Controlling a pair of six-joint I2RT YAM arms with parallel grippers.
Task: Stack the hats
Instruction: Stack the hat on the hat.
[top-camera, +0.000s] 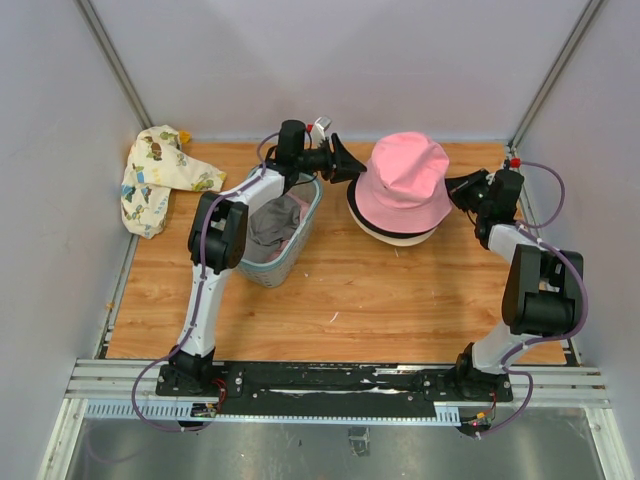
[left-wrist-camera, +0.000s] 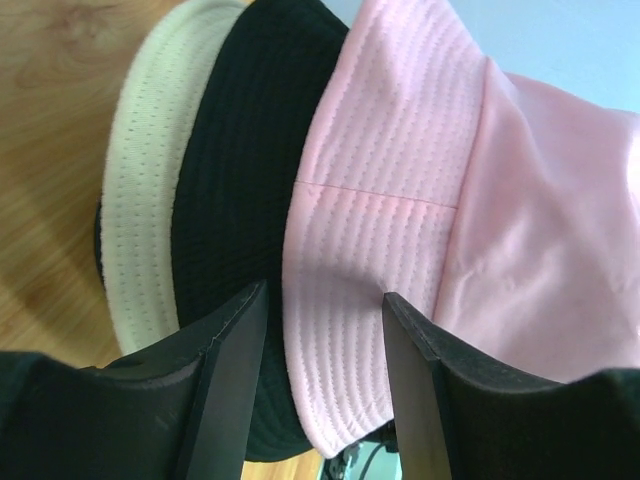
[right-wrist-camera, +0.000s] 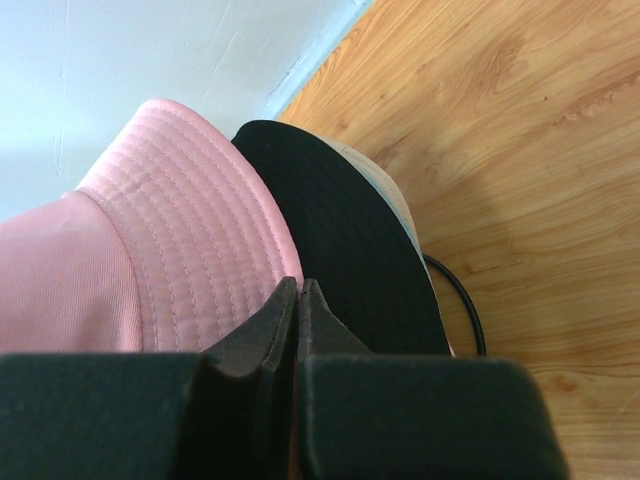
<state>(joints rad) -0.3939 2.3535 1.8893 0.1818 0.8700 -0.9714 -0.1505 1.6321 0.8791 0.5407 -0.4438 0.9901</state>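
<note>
A pink hat (top-camera: 405, 180) tops a stack at the back of the table, with a black brim (top-camera: 353, 207) and a cream brim (top-camera: 400, 239) under it. My left gripper (top-camera: 350, 165) stands open at the stack's left side. In the left wrist view the pink brim (left-wrist-camera: 350, 330) lies in the gap between the jaws, beside the black hat (left-wrist-camera: 240, 180) and the cream hat (left-wrist-camera: 140, 200). My right gripper (top-camera: 456, 188) is shut at the stack's right edge, its tips (right-wrist-camera: 297, 288) where the pink brim (right-wrist-camera: 180, 230) meets the black one (right-wrist-camera: 350, 250). A grey cloth (top-camera: 275, 225) lies in the basket.
The blue-grey mesh basket (top-camera: 300, 250) stands left of the stack, under my left arm. A cream cloth with cartoon prints (top-camera: 155, 180) lies at the back left corner. A black cable (right-wrist-camera: 468, 305) loops on the wood by the stack. Walls close in behind and on both sides.
</note>
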